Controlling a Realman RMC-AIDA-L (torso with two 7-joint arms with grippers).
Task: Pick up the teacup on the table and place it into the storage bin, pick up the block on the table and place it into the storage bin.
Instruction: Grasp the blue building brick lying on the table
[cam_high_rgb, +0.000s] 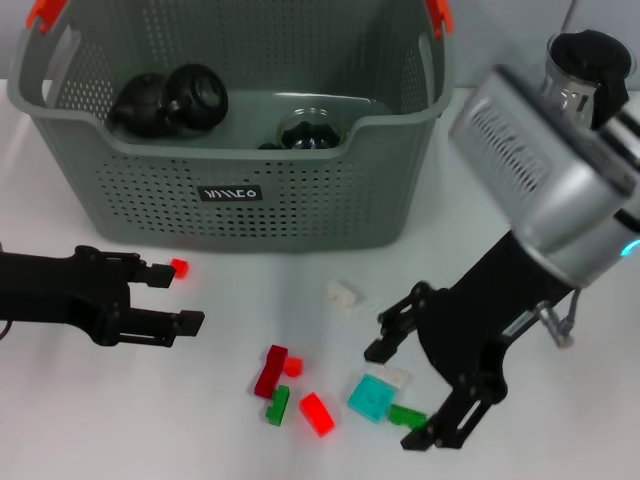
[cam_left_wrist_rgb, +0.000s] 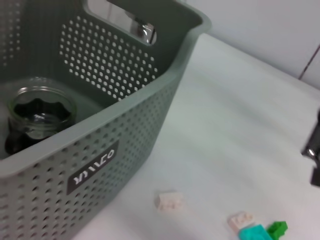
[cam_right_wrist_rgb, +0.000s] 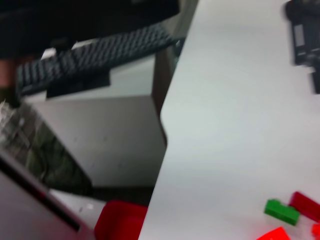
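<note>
The grey storage bin (cam_high_rgb: 300, 215) stands at the back of the table, with dark teacups (cam_high_rgb: 195, 95) and a glass teacup (cam_left_wrist_rgb: 42, 117) inside. My left gripper (cam_high_rgb: 180, 296) is open in front of the bin's left half. A small red block (cam_high_rgb: 180, 267) sits at the tip of its far finger; whether they touch I cannot tell. My right gripper (cam_high_rgb: 392, 396) is open low over a cyan block (cam_high_rgb: 372, 397), a white block (cam_high_rgb: 398, 378) and a green block (cam_high_rgb: 407, 415). A glass vessel with a black top (cam_high_rgb: 585, 60) shows behind the right arm.
More blocks lie in front of the bin: a white one (cam_high_rgb: 343, 294), a dark red one (cam_high_rgb: 270, 370), a green one (cam_high_rgb: 278, 404) and a red one (cam_high_rgb: 316, 413). The table edge (cam_right_wrist_rgb: 162, 115) drops off on the near side, with a keyboard (cam_right_wrist_rgb: 95, 55) beyond it.
</note>
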